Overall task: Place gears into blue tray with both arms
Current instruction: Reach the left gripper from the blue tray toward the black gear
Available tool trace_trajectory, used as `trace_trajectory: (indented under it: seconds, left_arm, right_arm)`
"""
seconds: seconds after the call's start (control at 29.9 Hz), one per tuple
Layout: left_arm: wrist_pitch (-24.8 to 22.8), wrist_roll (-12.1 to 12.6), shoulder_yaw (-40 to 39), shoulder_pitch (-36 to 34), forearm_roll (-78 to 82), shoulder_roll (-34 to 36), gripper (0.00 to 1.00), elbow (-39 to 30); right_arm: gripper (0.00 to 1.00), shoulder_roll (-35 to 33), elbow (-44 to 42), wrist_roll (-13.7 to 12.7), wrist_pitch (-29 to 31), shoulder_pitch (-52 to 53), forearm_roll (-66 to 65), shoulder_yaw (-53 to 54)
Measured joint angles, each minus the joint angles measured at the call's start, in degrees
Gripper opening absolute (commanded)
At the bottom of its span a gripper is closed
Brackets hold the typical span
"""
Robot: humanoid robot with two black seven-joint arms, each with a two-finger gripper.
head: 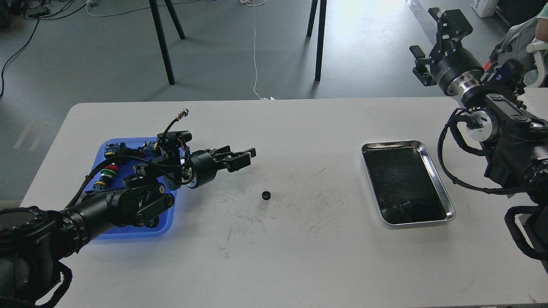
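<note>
One gear (pixel 266 195) lies alone on the scuffed white table (pixel 299 256), near its middle, touching nothing. From the gear, the blue tray (pixel 128 229) sits at about nine o'clock, well apart, near the table's left edge; the steel tray (pixel 432 182) with the dark floor sits at about three o'clock, also well apart.

Much of the blue tray is covered by the left arm (pixel 107 205). On the part of the tray that shows there are a red-and-green push-button switch (pixel 108 171) and small dark connectors (pixel 114 150); whether any gear lies in the tray I cannot tell.

The left gripper (pixel 245 155) reaches past the tray's right rim over bare table, at about eleven o'clock from the gear and near it. Its fingers have nothing between them, yet how far they are parted I cannot tell from this angle.

The right gripper (pixel 434 42) is raised beyond the table's far right corner, at about one o'clock from the steel tray. Its two fingers stand clearly apart and hold nothing.
</note>
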Motion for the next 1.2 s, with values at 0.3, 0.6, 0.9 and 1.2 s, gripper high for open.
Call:
trace_trajectory:
  seconds: [0.3, 0.6, 0.9, 1.2]
  left_arm:
    - [5.0, 0.0, 0.1, 0.0, 16.6, 0.2, 0.98, -1.1]
    - [6.5, 0.0, 0.5, -0.5, 25.0, 2.5, 0.97, -6.0]
    - [8.2, 0.0, 0.5, -0.5, 31.6, 3.6, 0.92, -9.6]
    - [9.1, 0.0, 1.4, -0.2, 34.9, 3.2, 0.79, -9.8]
  right_arm:
    - [0.98, 0.2, 0.0, 0.0, -0.1, -0.2, 0.0, 1.5]
    - [0.98, 0.1, -0.1, 0.0, -0.1, 0.1, 0.0, 1.4]
    - [0.98, 0.1, 0.0, 0.0, -0.2, 0.4, 0.0, 1.3]
    - [0.98, 0.0, 0.0, 0.0, -0.1, 0.3, 0.0, 1.3]
